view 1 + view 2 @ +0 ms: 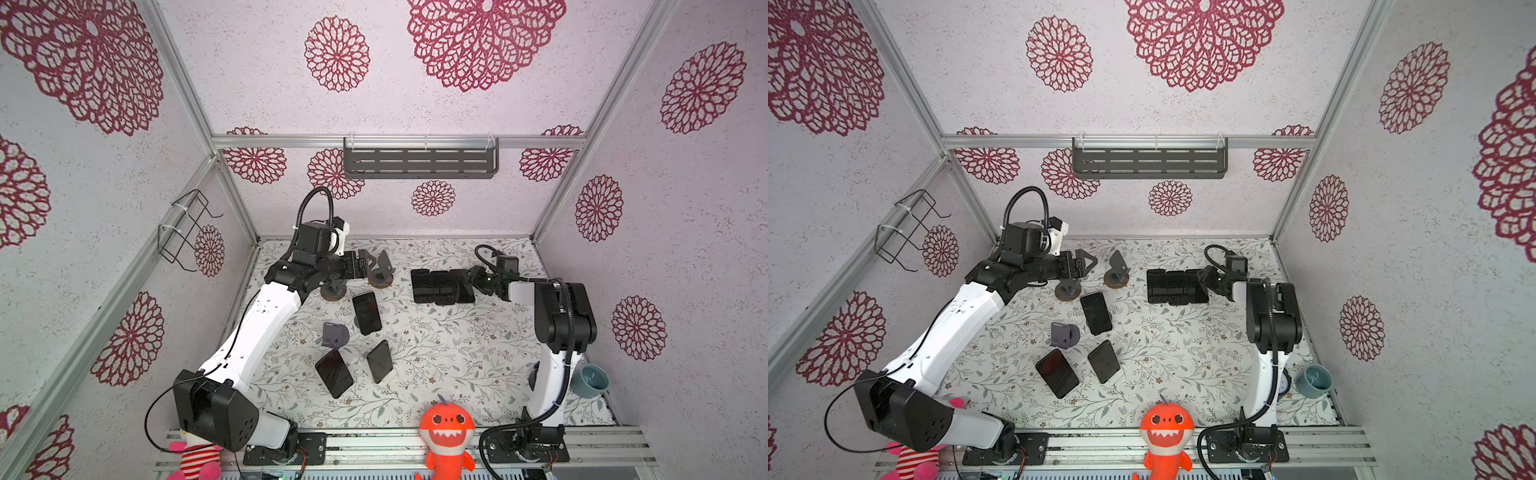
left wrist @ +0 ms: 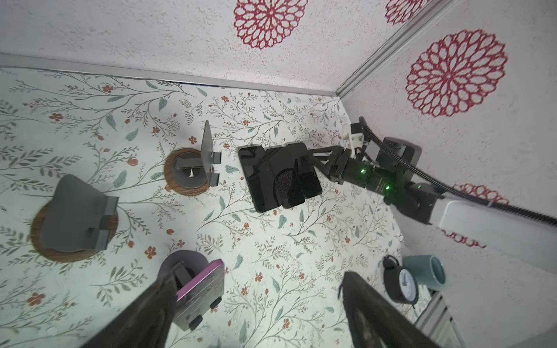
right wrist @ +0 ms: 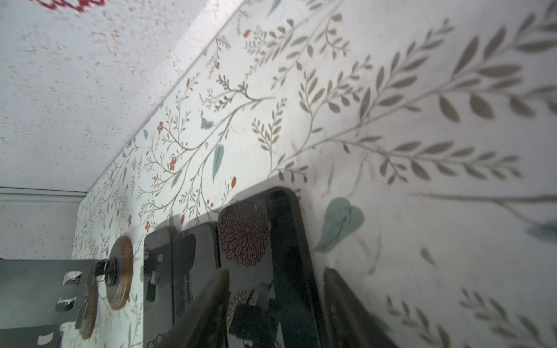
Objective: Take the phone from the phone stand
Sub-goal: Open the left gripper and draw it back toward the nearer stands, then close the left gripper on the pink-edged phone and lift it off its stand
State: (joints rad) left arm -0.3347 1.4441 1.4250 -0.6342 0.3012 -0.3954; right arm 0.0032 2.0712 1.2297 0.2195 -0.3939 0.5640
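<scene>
Right tool (image 1: 473, 277) is down low at the table (image 1: 457, 353), jaws either side of the end of a black phone (image 3: 259, 241). There's a sliver of table btw one finger (image 3: 343, 301) and the phone's edge, so the jaws look loose, not pinching it. The phone is flat on its back w/ a glossy dark screen and rounded corners, and it mirrors the red wall flowers. On its far side from the tool there's a row of black phones (image 1: 432, 286), side by side, edges touching afaict.

Left tool (image 1: 369, 262) is up in the air, jaws spread wide, gripping nothing. Below it, right beside one finger (image 2: 144, 307), a pink-edged phone (image 2: 200, 281) leans tilted on a grey stand (image 2: 187, 262). Out past the tips are the near wood-based stand (image 2: 75, 208) and the far wood-based stand (image 2: 208, 144).
</scene>
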